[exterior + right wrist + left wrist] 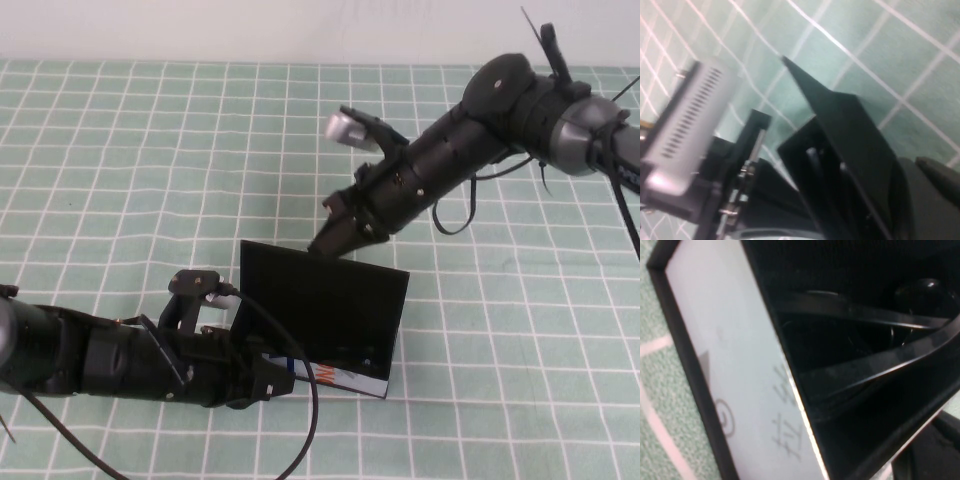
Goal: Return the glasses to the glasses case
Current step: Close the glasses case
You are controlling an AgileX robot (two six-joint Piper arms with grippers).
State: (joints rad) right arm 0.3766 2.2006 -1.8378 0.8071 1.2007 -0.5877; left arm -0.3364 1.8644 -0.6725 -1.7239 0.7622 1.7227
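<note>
Nearest the camera, left of the case [330, 300], the left gripper [262, 378] lies low against the case's front corner by its white printed strip [335, 376]; whether its jaws are open cannot be told. Inside the case, under the raised flap lid [322, 290], lie the glasses [865, 345], temples crossed. Beyond the case, the right gripper [325, 243] has its jaws closed, tip touching the lid's far edge.

A robot test bench, by the look of it: two black arms [440, 160] reach over a table spread with a green cloth [120, 180] gridded in white, a plain pale wall [250, 25] along its far edge.
</note>
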